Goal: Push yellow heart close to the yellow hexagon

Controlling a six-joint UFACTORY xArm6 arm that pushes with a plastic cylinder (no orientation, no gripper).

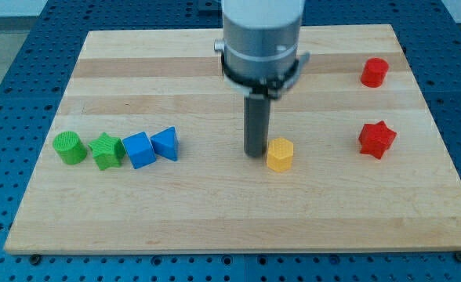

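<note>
The yellow hexagon (279,154) sits right of centre on our surface (215,219), a light wooden board resting on a blue perforated base (3,70). We see only one yellow block in view; the yellow heart cannot be located, and whether the rod hides it we cannot tell.

Block count: one yellow, two red, two blue, two green. The red cylinder-like block (375,72) and the red star (376,139) lie at the view's right, well apart from each other. At the view's left, a row runs green cylinder (70,147), green star (107,150), blue cube (139,150), blue triangular block (166,143), each just beside the next.

Our end effector is a plain dark rod with nothing to open; it holds nothing. My tip (255,153) stands just beside the hexagon's left face; contact cannot be confirmed.
</note>
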